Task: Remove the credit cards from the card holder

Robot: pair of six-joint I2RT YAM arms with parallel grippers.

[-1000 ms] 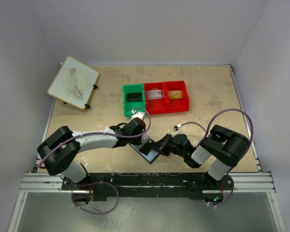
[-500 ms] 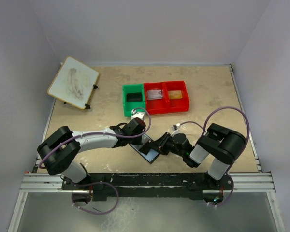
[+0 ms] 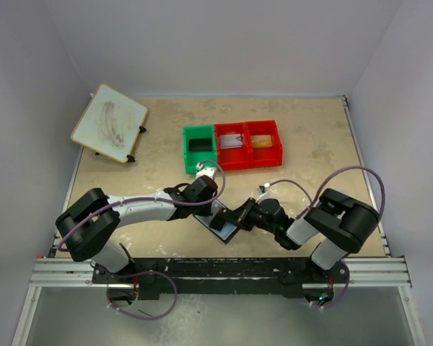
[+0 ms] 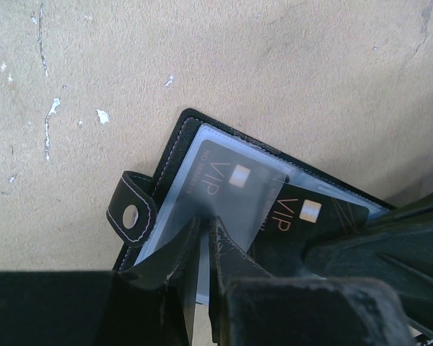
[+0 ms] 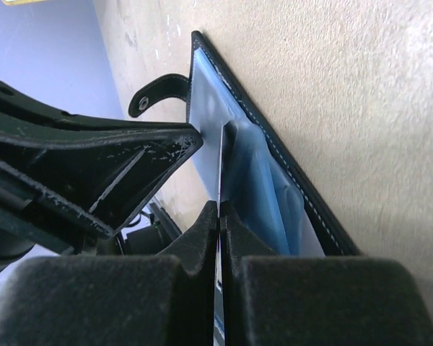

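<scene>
Lying open on the counter (image 3: 310,137) close to its near edge, between the two arms, the card holder (image 4: 175,153) is showing its pale inside, with its black tab (image 4: 132,213) sticking out on one side; the left gripper (image 4: 206,232) is pressing down on the holder's clear pocket, its fingers pressed almost together; the right gripper (image 5: 219,213) is pointing in from the right and pinching a credit card (image 4: 314,223), its fingers squeezed tight on the thin edge; that card is sitting partly out of its slot, overlapping a second credit card (image 4: 220,180) that is lying under the clear pocket; both are dark and are bearing VIP lettering; farther back, a green bin (image 3: 190,155) and a red bin (image 3: 263,160) are standing side by side, well apart from the holder; a pale board (image 3: 110,122) is lying at the far left.
</scene>
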